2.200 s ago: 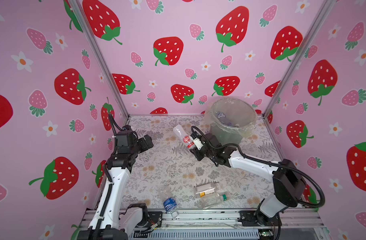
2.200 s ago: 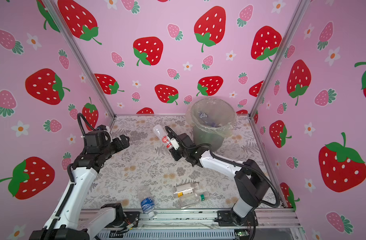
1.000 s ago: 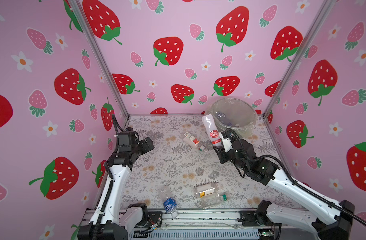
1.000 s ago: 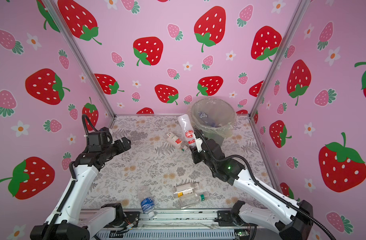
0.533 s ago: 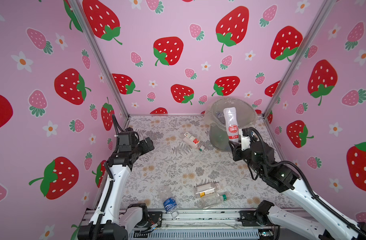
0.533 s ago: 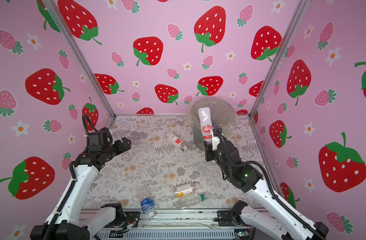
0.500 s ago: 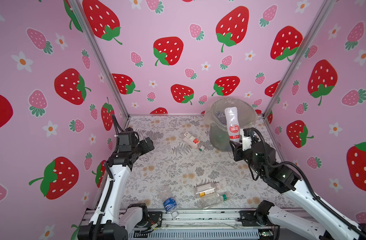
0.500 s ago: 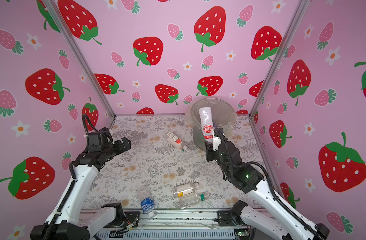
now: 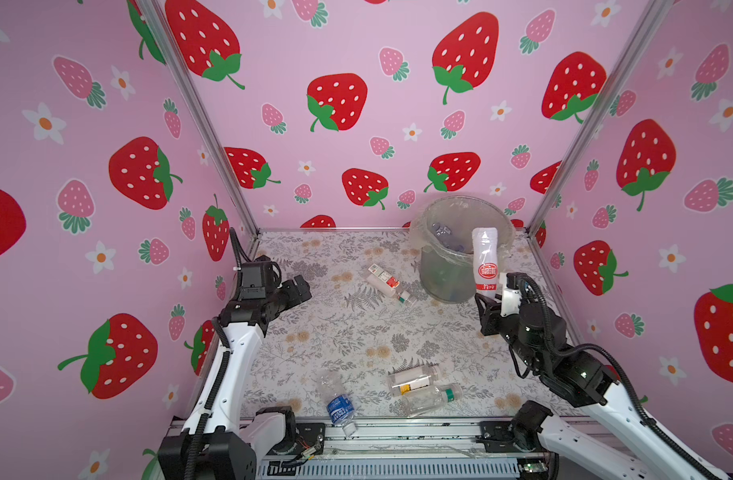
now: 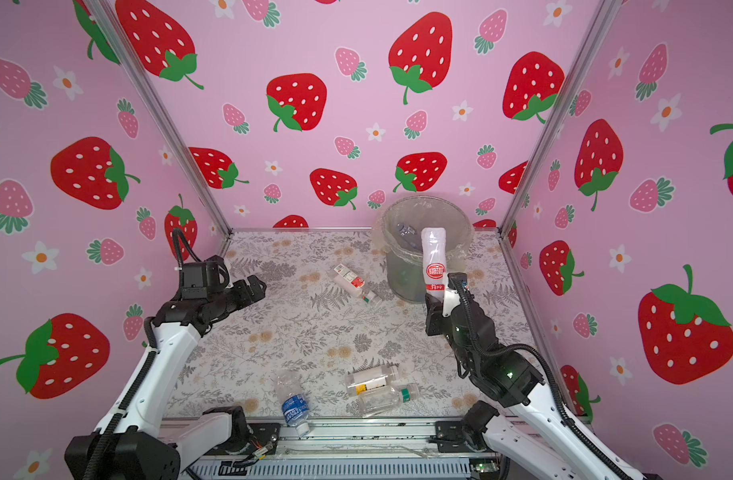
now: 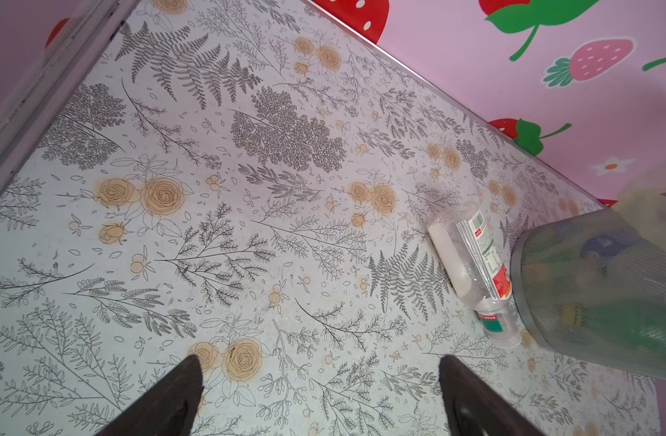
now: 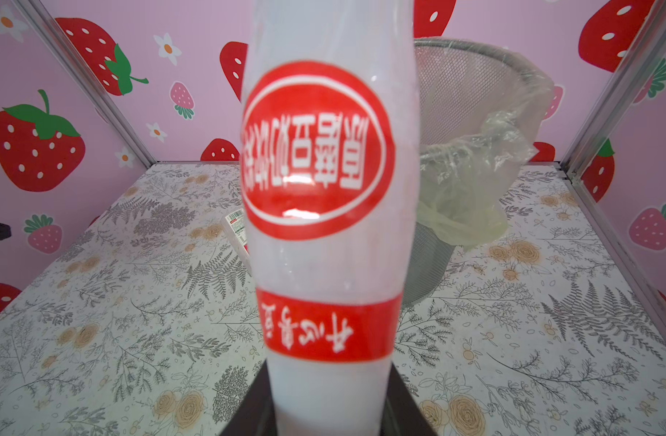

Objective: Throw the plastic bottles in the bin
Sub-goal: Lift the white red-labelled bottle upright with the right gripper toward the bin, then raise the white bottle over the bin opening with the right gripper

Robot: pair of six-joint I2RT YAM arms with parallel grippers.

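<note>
My right gripper (image 9: 491, 297) (image 10: 437, 301) (image 12: 325, 400) is shut on the lower end of a white plastic bottle (image 9: 486, 262) (image 10: 434, 262) (image 12: 323, 188) with a red oval label. It holds the bottle upright beside the near right rim of the bin (image 9: 443, 278) (image 10: 402, 278) (image 12: 467, 87), with the bottle's upper end above the rim. The bin is grey mesh with a clear liner, and bottles (image 9: 439, 232) lie inside it. My left gripper (image 9: 300, 286) (image 10: 254, 286) (image 11: 320, 381) hangs open and empty over the table's left side.
A red-and-white labelled bottle (image 9: 387, 280) (image 10: 352, 282) (image 11: 474, 264) lies just left of the bin (image 11: 595, 271). A blue-labelled bottle (image 9: 337, 401) (image 10: 292, 401) lies at the front edge. Two clear bottles (image 9: 412, 378) (image 9: 431, 397) lie front centre. Pink walls close in three sides.
My right arm has carried the white bottle rightwards from the table's middle to the bin's near right rim. The left arm has sunk slightly.
</note>
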